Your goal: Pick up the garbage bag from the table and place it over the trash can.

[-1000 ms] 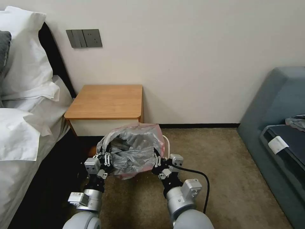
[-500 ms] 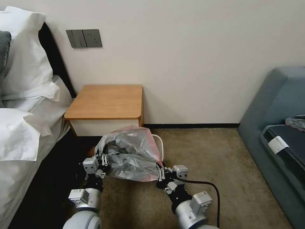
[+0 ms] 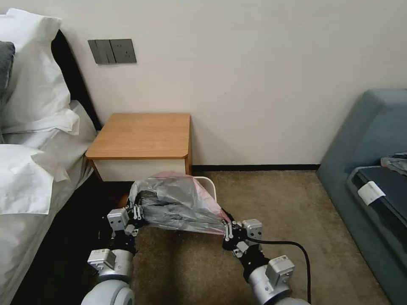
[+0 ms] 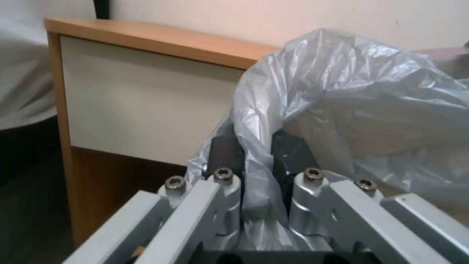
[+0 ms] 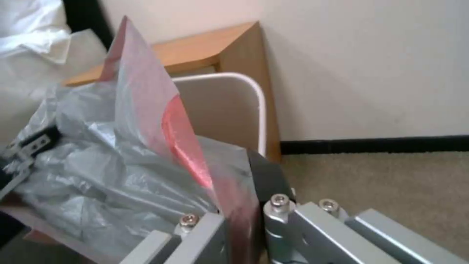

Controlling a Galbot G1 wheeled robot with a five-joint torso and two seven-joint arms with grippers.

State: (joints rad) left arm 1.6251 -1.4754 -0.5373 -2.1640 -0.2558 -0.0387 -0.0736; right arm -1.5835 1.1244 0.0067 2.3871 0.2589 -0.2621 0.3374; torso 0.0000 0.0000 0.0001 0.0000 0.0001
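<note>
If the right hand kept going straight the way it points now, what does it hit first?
Probably the trash can: the right hand, shut on the garbage bag, points at the bin's rim, with the table behind. Depth is uncertain.

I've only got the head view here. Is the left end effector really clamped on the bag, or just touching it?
Observer: Clamped. In the left wrist view, the left end effector has a fold of the garbage bag pinched between its dark fingers.
Operator: And the right one?
Observer: The right end effector is shut on the bag's pinkish-red edge.
Operator: Is the bag lining the can there?
Observer: No. The right wrist view shows the trash can with its inner wall bare beside the bag.
</note>
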